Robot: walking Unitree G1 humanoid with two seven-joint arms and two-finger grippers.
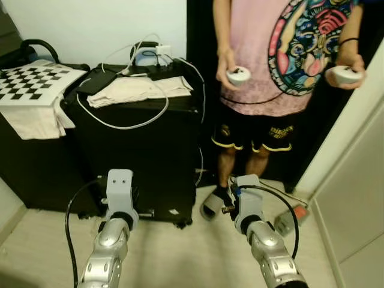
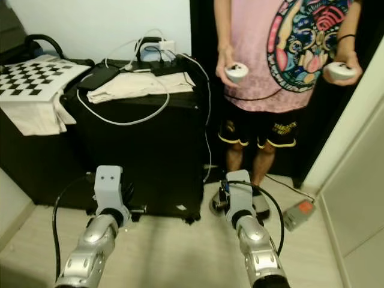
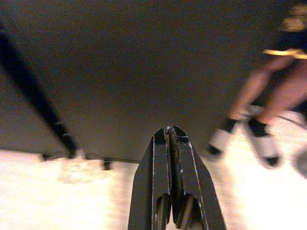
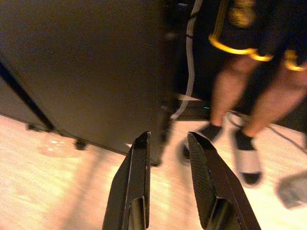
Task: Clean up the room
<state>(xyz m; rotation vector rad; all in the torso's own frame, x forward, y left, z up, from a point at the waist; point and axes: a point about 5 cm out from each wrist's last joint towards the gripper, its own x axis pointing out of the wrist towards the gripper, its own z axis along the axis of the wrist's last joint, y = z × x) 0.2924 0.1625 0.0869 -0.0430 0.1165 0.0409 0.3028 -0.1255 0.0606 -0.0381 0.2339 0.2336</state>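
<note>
Before black case (image 1: 144, 156), left claw (image 3: 169, 136) closed, right claw (image 4: 168, 141) parted

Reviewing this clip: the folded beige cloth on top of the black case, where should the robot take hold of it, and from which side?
Probably the near front edge of the beige cloth, coming from above and in front. It lies flat and folded on the black case, so only its edges give something to pinch. A white cable loops across its right part, so the left half looks safer. Both grippers hang low now, left gripper shut, right gripper open.
</note>
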